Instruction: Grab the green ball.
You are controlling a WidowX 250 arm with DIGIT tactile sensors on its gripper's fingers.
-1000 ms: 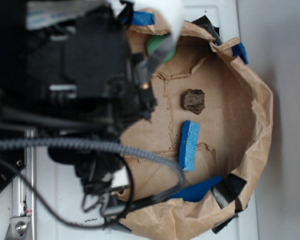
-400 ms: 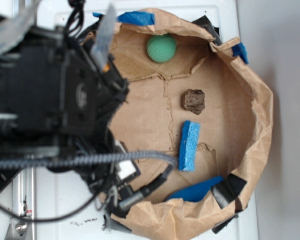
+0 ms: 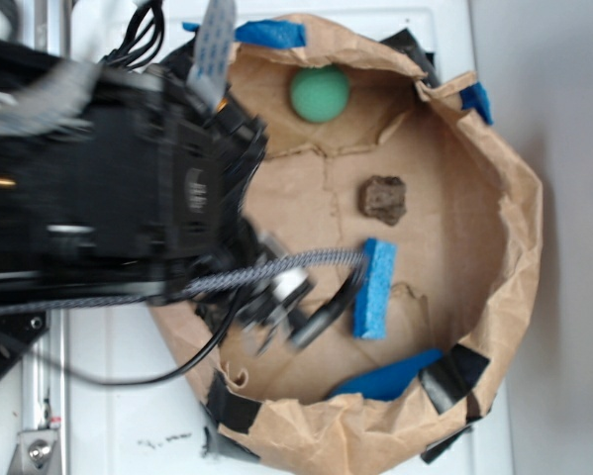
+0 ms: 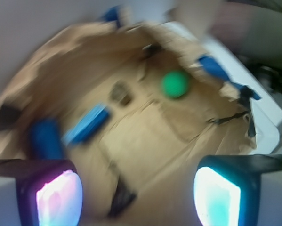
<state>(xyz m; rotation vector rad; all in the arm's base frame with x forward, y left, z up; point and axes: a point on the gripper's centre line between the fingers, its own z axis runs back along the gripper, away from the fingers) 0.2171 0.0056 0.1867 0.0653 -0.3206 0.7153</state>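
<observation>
The green ball (image 3: 320,94) is a small mint-green sphere lying on the floor of the brown paper bag (image 3: 514,198), near its top rim. The wrist view is blurred and shows the green ball (image 4: 174,84) far ahead and a little right of centre. My gripper (image 4: 138,197) is open. Its glowing pads (image 4: 58,197) stand wide apart with only bag paper between them, well short of the ball. From outside, the black arm (image 3: 128,188) covers the bag's left side, with blurred parts and a cable reaching toward the lower middle.
A brown rock-like lump (image 3: 382,199) lies mid-bag, with a blue rectangular sponge (image 3: 375,288) below it. Both also show in the wrist view, the lump (image 4: 121,92) and the sponge (image 4: 86,125) left of the ball. Blue tape (image 3: 390,378) and black tape patch the crumpled bag walls.
The arm has turned clear of the ball, which was partly covered a second ago and now lies in full view. The cable now sweeps across the bag floor beside the sponge.
</observation>
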